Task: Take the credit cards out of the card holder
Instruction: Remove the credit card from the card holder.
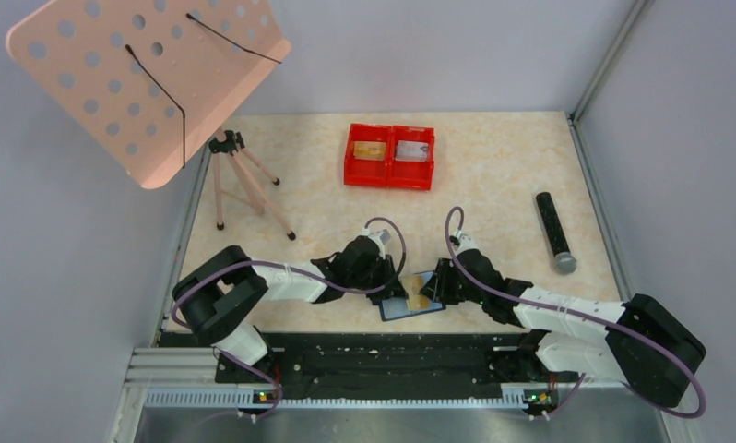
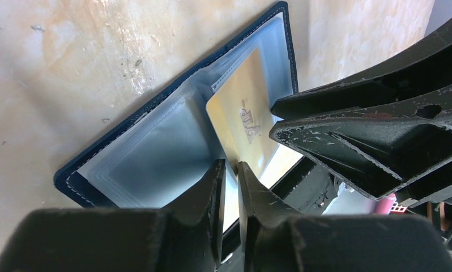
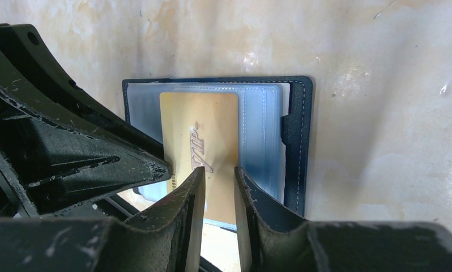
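The card holder [image 1: 397,309] lies open and flat near the table's front edge, dark navy with grey-blue clear pockets [image 2: 139,158] [image 3: 300,141]. One gold credit card [image 1: 421,297] marked VIP lies on its right half [image 2: 241,119] [image 3: 204,130]. My left gripper [image 1: 403,288] comes in from the left. Its jaws [image 2: 230,165] are drawn to a thin slit on the card's near corner. My right gripper [image 1: 438,288] comes in from the right, and its fingertips [image 3: 219,170] rest over the card's lower part with a clear gap and the card showing between them. Each gripper's fingers show in the other wrist view [image 2: 337,130] [image 3: 127,164].
A red twin-compartment tray [image 1: 389,171] stands at the back centre with a card in each half. A black cylinder with a grey end [image 1: 553,231] lies to the right. A small tripod [image 1: 244,180] and a pink perforated board [image 1: 143,74] stand at the back left. Walls close both sides.
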Tool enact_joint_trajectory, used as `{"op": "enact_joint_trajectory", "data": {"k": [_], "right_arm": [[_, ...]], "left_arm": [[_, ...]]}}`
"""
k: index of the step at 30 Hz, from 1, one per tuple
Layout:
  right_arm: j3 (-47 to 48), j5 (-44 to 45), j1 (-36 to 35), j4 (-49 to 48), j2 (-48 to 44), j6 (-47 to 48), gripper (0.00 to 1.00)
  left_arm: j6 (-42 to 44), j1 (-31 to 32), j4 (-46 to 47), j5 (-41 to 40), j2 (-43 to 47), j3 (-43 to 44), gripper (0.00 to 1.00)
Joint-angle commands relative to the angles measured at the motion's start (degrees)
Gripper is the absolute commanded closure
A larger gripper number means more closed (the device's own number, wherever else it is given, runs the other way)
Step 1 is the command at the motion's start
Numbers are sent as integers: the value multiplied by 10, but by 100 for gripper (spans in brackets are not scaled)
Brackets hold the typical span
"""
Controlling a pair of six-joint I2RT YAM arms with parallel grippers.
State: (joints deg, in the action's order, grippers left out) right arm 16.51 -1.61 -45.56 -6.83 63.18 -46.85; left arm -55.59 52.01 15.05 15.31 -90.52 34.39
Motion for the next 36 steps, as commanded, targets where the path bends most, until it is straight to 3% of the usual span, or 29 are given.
{"op": "enact_joint_trajectory", "data": {"k": [1, 7, 16, 31, 33, 36], "right_arm": [[-6, 6, 4, 2, -6, -5, 74], [-8, 5, 3, 2, -7, -7, 74], [-9, 4, 4, 7, -16, -6, 74], [-15, 6, 4, 6, -26, -10, 75], [-16, 6, 3, 5, -27, -11, 75], [-16, 8, 4, 4, -25, -10, 75]], "left_arm": [[-3, 1, -2, 13, 5, 13, 83], [-20, 0, 10, 34, 8, 17, 85], [-41, 0, 36, 43, -1, 11, 74], [-50, 0, 47, 23, -15, 7, 73], [-51, 0, 47, 20, -13, 6, 73], [-51, 0, 47, 18, -10, 5, 83]]}}
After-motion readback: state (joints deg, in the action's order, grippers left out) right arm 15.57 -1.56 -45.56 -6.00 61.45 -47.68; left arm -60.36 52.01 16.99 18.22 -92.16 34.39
